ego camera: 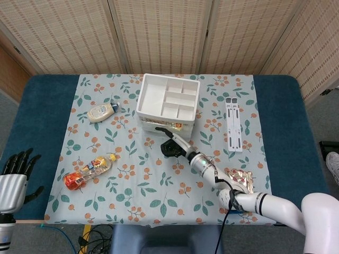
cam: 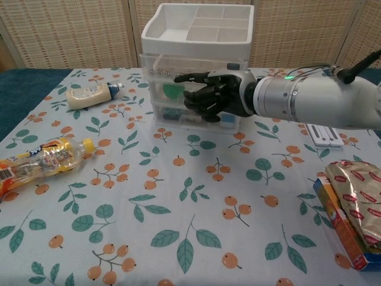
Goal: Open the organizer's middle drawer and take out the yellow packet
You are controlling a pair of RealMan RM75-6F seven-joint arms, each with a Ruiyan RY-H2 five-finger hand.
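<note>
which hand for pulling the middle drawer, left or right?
Right. The right robot hand is at the organizer front; the left robot hand sits off at the table's near-left edge.

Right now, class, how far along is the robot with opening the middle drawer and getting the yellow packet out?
Nothing looks finished yet. The right hand is at the organizer front with fingers curled by the drawers, but whether the middle drawer has slid out cannot be told. No yellow packet is out yet. The left hand rests idle off the table. Opening and removal remain.
</note>
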